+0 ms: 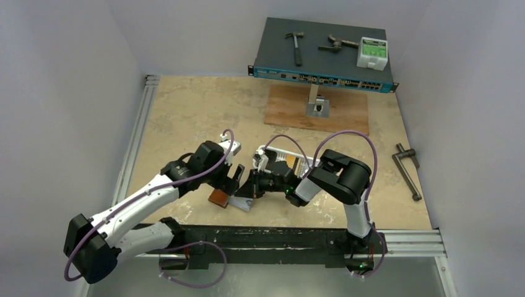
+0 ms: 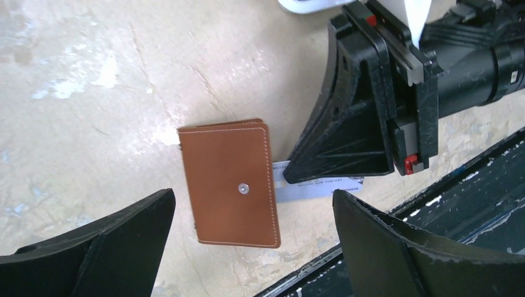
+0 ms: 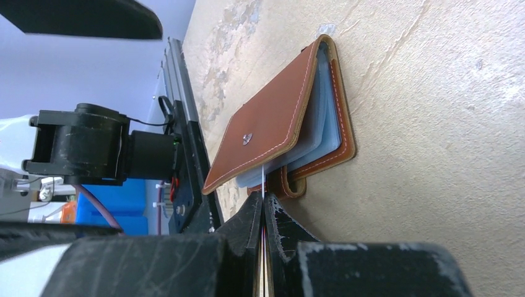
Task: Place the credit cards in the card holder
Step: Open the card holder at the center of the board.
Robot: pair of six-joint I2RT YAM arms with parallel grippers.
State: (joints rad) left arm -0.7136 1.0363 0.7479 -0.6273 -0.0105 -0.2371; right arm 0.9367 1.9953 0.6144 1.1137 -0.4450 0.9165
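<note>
Presently, the right gripper (image 3: 263,209) is clamping a pale credit card (image 2: 316,185) edge-on. The card's leading edge is sitting at the mouth of the brown card holder (image 3: 272,120), just ahead of the fingertips. Beyond, the left gripper (image 2: 252,210) is hovering splayed above the holder, gripping nothing. Likely the insertion step; the next move calls for a straight push into a pocket.

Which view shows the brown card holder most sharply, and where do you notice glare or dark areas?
Left wrist view: card holder crisp, pale glare patches on the table. Right wrist view: card holder also sharp, right hand very dark in the foreground. Top external view: even light, soft shadows, card holder small and partly hidden.
</note>
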